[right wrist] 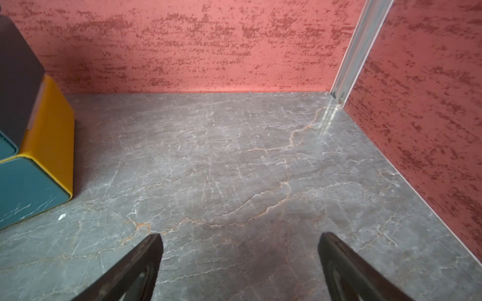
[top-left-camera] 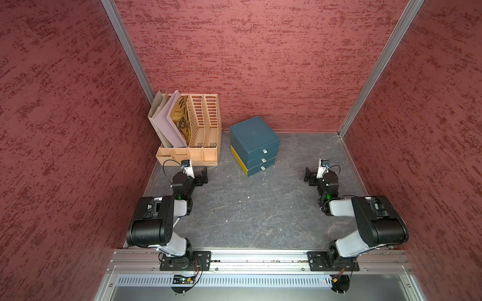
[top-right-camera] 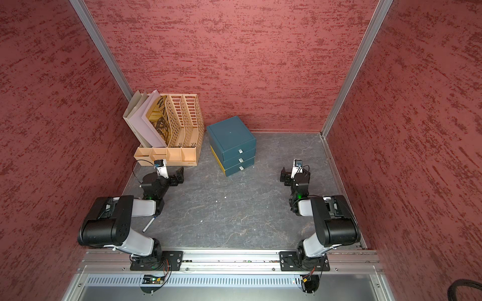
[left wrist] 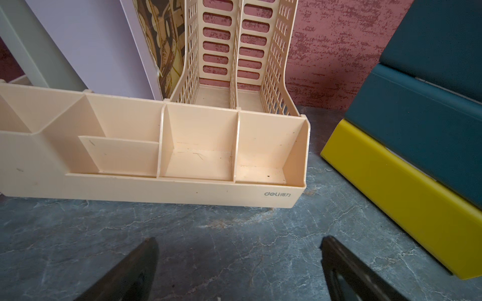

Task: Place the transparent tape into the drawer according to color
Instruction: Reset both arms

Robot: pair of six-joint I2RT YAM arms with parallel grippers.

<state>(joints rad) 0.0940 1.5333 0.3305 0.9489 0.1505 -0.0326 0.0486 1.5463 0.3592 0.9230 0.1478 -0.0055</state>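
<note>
1. Left end effector [top-left-camera: 205, 175]: jaws wide and empty. It sits low over the tabletop [top-left-camera: 260, 224], just before the organizer's [top-left-camera: 206, 122] front trays and clear of them.
2. Right end effector [top-left-camera: 307, 175]: jaws wide and empty, over bare tabletop. It lies between the drawer unit [top-left-camera: 254, 135] and the right wall, touching neither.
3. Drawer unit: near the back wall, set at an angle. All three drawers are shut, with fronts flush. Its yellow lower side faces the organizer across a narrow gap.
4. Tape: not seen in any view, so its location cannot be told.
5. Open room: the middle of the tabletop between the arms is bare apart from a few white specks [top-left-camera: 249, 197]. A pen [top-right-camera: 148, 225] lies under the left arm.
6. Edges: red walls close the left, back and right sides. A metal rail [top-left-camera: 260, 256] runs along the front edge and carries both arm bases.
</note>
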